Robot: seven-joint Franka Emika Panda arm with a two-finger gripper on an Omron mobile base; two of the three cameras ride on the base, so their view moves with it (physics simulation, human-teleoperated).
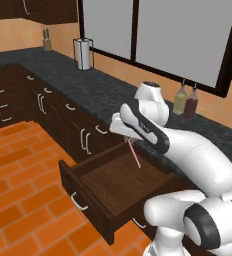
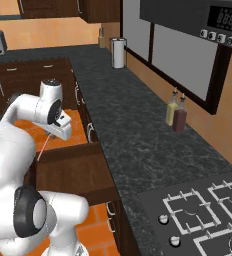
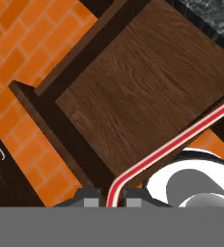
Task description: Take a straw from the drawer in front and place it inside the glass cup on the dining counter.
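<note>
Fingers (image 3: pixel 113 197) clenched on straw (image 3: pixel 181 140) near its bent tip, held above open drawer (image 1: pixel 95 197), straw hanging down over drawer interior.

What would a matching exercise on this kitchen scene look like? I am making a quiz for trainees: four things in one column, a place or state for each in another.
Things:
1. thin pink-red straw
2. dark brown wooden drawer
3. white paper towel roll
4. two small bottles

Places or states:
A. pulled open
B. clamped in the shut gripper
C. below the window on the black counter
D. far down the counter near the corner

Pairs: 1-B, 2-A, 3-D, 4-C
</note>
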